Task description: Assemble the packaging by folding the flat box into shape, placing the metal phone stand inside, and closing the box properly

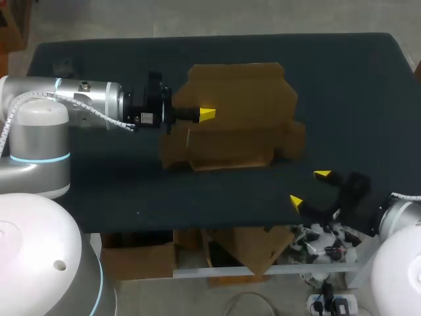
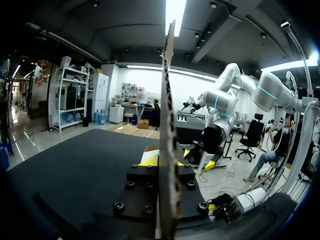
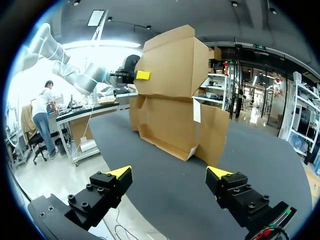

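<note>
A brown cardboard box [image 1: 237, 118], partly folded, lies at the middle of the dark table with one large panel raised. My left gripper [image 1: 206, 114] comes in from the left and is shut on that raised panel. In the left wrist view the panel [image 2: 167, 100] stands edge-on between the yellow tips of the left gripper [image 2: 162, 159]. My right gripper [image 1: 309, 187] hangs open near the table's front right, apart from the box. From the right wrist the box [image 3: 175, 95] stands ahead of the open right gripper [image 3: 169, 174]. No metal phone stand shows in any view.
The dark table [image 1: 99, 191] spreads wide on every side of the box. Its front edge [image 1: 197, 227] runs just below my right gripper, and the far edge lies behind the box.
</note>
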Controlling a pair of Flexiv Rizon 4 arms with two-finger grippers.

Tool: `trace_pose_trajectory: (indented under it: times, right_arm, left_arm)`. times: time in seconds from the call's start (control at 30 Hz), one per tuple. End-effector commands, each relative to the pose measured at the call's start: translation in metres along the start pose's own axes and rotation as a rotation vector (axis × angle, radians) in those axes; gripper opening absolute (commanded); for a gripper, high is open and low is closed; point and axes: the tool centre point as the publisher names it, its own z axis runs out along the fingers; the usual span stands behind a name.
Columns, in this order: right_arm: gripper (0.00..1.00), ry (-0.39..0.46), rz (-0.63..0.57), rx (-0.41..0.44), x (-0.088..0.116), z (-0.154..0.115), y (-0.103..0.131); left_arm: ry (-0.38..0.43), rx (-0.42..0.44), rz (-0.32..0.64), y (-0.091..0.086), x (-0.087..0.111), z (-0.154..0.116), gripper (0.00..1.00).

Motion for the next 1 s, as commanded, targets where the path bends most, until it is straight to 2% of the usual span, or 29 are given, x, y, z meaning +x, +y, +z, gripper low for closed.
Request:
trace_pose_trajectory:
  times: [0.03, 0.33, 1.0]
  right_arm:
    - [1.0, 0.011, 0.003, 0.002, -0.0044, -0.0034, 0.0003]
    - [1.0, 0.019, 0.011, 0.001, -0.0108, -0.0025, -0.0011]
    - [1.0, 0.019, 0.011, 0.001, -0.0108, -0.0025, -0.0011]
  left_arm:
    - [0.001, 0.0, -0.001, 0.0038, -0.0007, -0.0003, 0.0]
    - [0.001, 0.0, -0.001, 0.0038, -0.0007, -0.0003, 0.0]
    - [0.019, -0.007, -0.011, 0.0041, 0.0011, 0.0018, 0.0]
